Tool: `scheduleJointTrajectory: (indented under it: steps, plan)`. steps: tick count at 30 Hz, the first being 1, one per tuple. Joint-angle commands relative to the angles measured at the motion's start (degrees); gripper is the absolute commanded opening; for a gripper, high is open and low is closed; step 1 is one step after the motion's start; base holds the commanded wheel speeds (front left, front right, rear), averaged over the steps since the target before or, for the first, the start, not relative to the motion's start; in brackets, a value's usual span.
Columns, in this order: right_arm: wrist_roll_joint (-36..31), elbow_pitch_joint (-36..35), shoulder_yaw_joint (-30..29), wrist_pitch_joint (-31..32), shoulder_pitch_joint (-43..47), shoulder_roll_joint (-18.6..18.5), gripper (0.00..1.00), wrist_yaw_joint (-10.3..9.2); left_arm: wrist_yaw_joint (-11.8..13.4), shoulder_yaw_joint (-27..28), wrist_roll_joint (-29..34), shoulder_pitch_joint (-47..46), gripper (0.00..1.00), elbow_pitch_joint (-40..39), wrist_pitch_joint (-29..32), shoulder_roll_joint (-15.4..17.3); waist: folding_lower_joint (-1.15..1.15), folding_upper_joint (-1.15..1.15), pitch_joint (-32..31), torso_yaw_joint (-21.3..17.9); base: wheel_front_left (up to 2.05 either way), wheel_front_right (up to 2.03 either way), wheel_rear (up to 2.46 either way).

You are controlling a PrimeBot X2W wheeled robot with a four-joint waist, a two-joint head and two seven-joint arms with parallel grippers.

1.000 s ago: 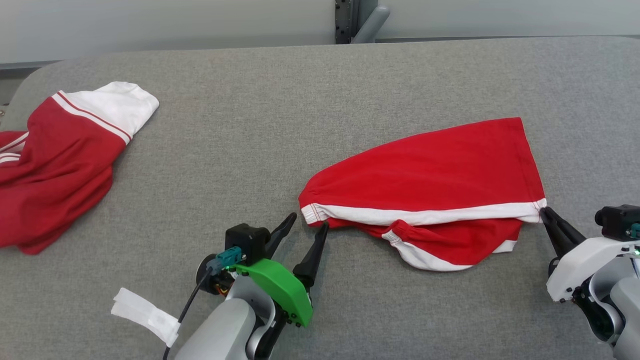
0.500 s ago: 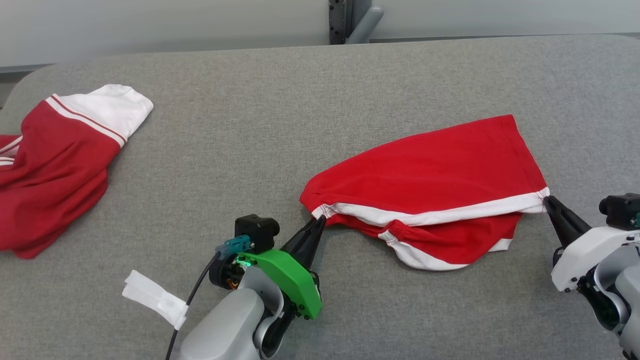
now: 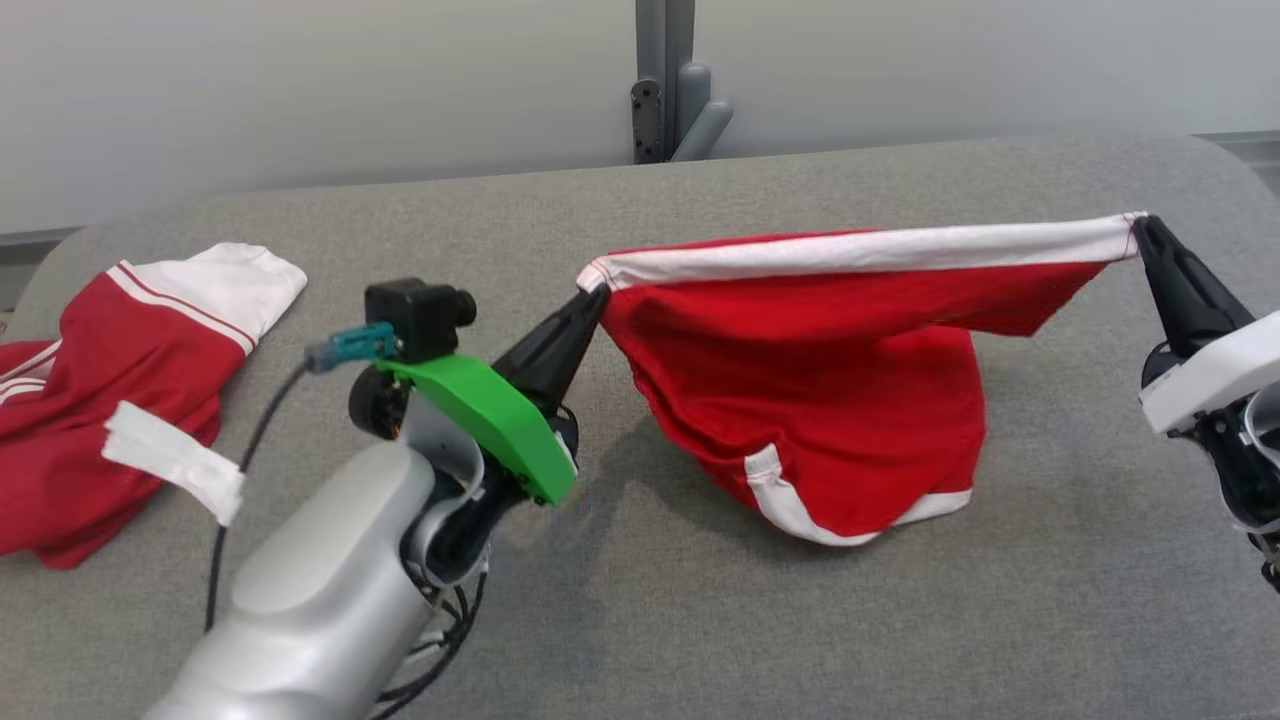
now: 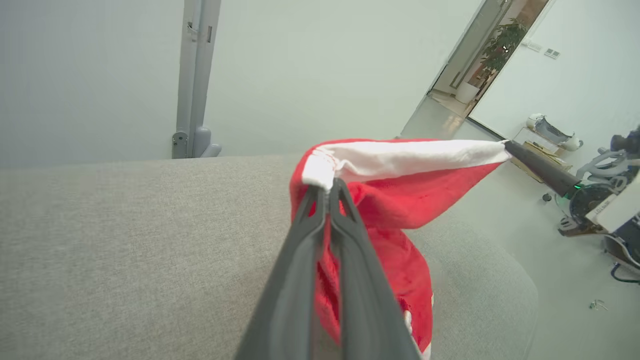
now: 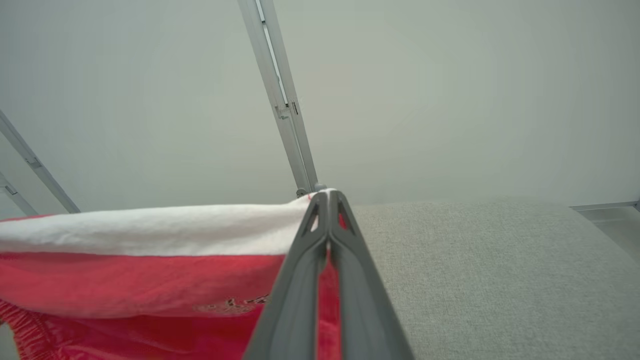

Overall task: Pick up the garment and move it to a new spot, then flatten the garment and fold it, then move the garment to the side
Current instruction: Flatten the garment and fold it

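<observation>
Over table [image 3: 500, 220] | left gripper [image 3: 598, 292], right gripper [image 3: 1140, 222] pinched on garment [image 3: 820, 400] | red-and-white cloth [image 3: 120, 350] lies left, apart

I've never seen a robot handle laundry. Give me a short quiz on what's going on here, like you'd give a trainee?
1. True or false: the left gripper stands open beside the red garment.
2. How is the red garment held? A: lying flat, let go. B: stretched by its white band between the left gripper and the right gripper. C: bunched in one gripper alone.
3. Fill in: the other red and white garment lies on the grey table at the robot's ____ side.
Key: 1 false, it is shut on the band's end; 2 B; 3 left.
</observation>
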Motion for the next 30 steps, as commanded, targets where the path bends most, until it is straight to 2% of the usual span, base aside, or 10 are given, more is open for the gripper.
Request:
scheduleJointTrajectory:
  steps: [1,7,13,21,27,30]
  plan:
    - [0.7,-1.1,0.1,0.4,-1.3,-0.7,0.0,-0.04,-0.2,0.4,-1.6,-1.8,0.0,-1.8,1.0,1.8,0.0,0.0,-1.6,-1.2,0.0,0.0,0.0]
    - [1.8,-7.2,0.6,2.9,-7.1,-4.2,0.0,-0.04,-0.2,1.0,-7.2,-8.5,0.0,-11.3,8.2,8.6,0.0,0.0,-2.4,-2.2,0.0,0.0,0.0]
    - [1.7,-10.1,-0.3,5.5,-13.6,-7.4,0.0,-0.03,-0.2,1.8,-11.1,-16.2,0.0,-16.0,13.8,12.0,0.0,0.0,-3.0,-2.9,0.0,0.0,0.0]
    - [2.1,-11.4,-2.2,7.4,-22.0,-9.2,0.0,-0.03,-0.2,2.4,-13.8,-25.9,0.0,-16.5,18.1,11.9,0.0,0.0,-2.0,-3.7,0.0,0.0,0.0]
    - [1.5,-10.1,0.2,10.1,-26.1,-7.1,0.0,-0.03,-0.2,1.1,-16.9,-28.6,0.0,-13.8,22.8,11.5,0.0,0.0,0.1,-5.0,0.0,0.0,0.0]
    - [1.3,-8.6,1.2,10.7,-28.2,-5.8,0.0,-0.03,-0.2,1.0,-16.5,-30.0,0.0,-11.8,22.9,11.3,0.0,0.0,1.8,-5.5,0.0,0.0,0.0]
